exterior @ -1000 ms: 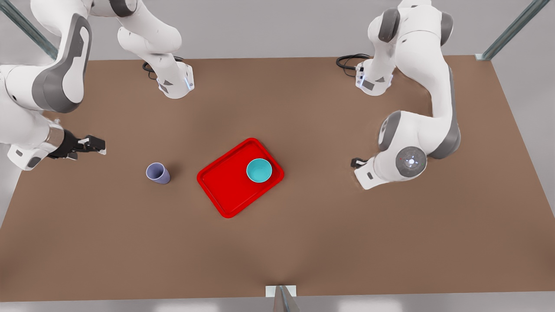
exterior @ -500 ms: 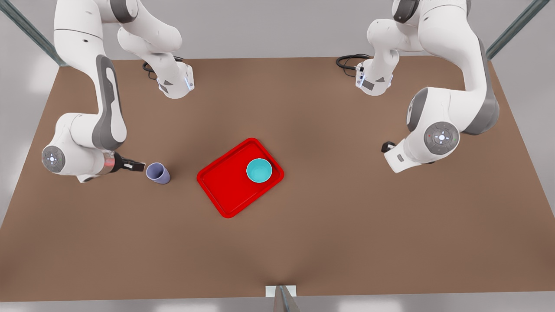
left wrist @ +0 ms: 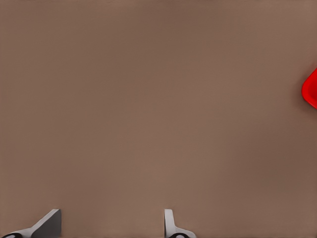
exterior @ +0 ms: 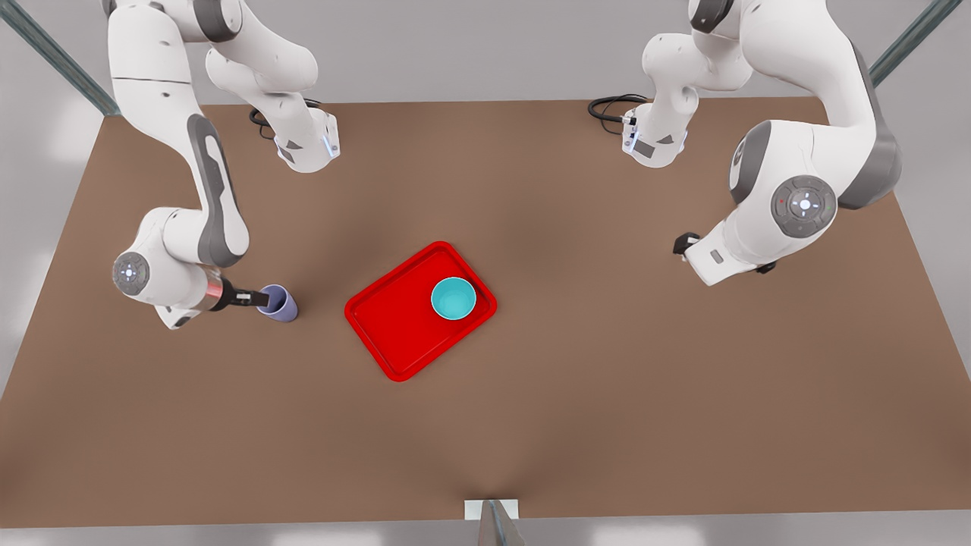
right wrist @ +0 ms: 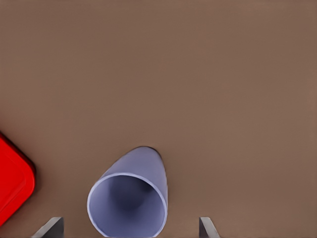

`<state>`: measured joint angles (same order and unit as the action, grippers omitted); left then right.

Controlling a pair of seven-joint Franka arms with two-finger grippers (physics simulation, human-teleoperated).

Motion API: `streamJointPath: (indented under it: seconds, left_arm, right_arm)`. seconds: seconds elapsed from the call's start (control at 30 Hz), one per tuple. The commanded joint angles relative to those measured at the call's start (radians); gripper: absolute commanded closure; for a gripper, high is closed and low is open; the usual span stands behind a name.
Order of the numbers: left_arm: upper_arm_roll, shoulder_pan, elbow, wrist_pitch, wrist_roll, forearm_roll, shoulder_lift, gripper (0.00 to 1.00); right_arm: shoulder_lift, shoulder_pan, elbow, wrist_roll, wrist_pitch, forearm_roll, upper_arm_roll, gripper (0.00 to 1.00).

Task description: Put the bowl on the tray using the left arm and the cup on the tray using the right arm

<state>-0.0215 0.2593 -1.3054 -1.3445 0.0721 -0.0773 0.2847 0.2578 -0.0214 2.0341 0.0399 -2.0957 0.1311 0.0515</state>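
Note:
The teal bowl (exterior: 454, 298) sits upright on the red tray (exterior: 394, 326), near the tray corner on the front view's right. The lavender cup (exterior: 279, 303) stands on the table at the front view's left of the tray. My right gripper (exterior: 254, 298) is level with the cup, open, and the cup (right wrist: 129, 201) stands between its fingertips (right wrist: 52, 225) without visible contact. A tray corner (right wrist: 12, 178) shows beside it. My left gripper (exterior: 684, 244) hangs open above bare table at the front view's right, holding nothing; its fingertips (left wrist: 171, 225) and a tray edge (left wrist: 311, 89) show.
Both arm bases (exterior: 307, 148) (exterior: 652, 140) with black cables stand at the table's far edge. The brown table (exterior: 531, 425) stretches wide in front of the tray. A metal post (exterior: 493, 519) stands at the near edge.
The right arm swung down and in toward the cup, its gripper now at the cup's side. The left arm lifted and drew away from the tray toward the front view's right.

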Motion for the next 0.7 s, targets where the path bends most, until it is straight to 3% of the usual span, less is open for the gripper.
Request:
streamJointPath:
  seconds: [0.0, 0.5, 0.53, 0.6, 0.67]
  left_arm:
    - [0.0, 0.0, 0.0, 0.001, 0.0, 0.001, -0.004, 0.0]
    - [0.008, 0.009, 0.0, 0.016, -0.003, 0.004, -0.033, 0.0]
    - [0.009, 0.009, -0.002, 0.007, -0.003, 0.013, -0.019, 0.0]
    - [0.011, 0.009, -0.002, -0.01, -0.003, 0.011, -0.013, 0.0]
    - [0.006, 0.009, -0.003, -0.041, -0.002, 0.008, -0.01, 0.0]
  right_arm:
    - [0.003, 0.0, 0.0, 0.002, -0.007, -0.001, 0.001, 0.0]
    - [0.009, -0.008, 0.107, 0.043, -0.083, -0.005, 0.004, 0.03]
    - [0.014, -0.008, 0.107, 0.043, -0.083, -0.005, 0.004, 0.06]
    - [0.018, -0.009, 0.107, 0.043, -0.081, -0.005, 0.004, 0.4]
    - [0.031, -0.005, 0.104, 0.043, -0.078, -0.004, 0.004, 0.44]
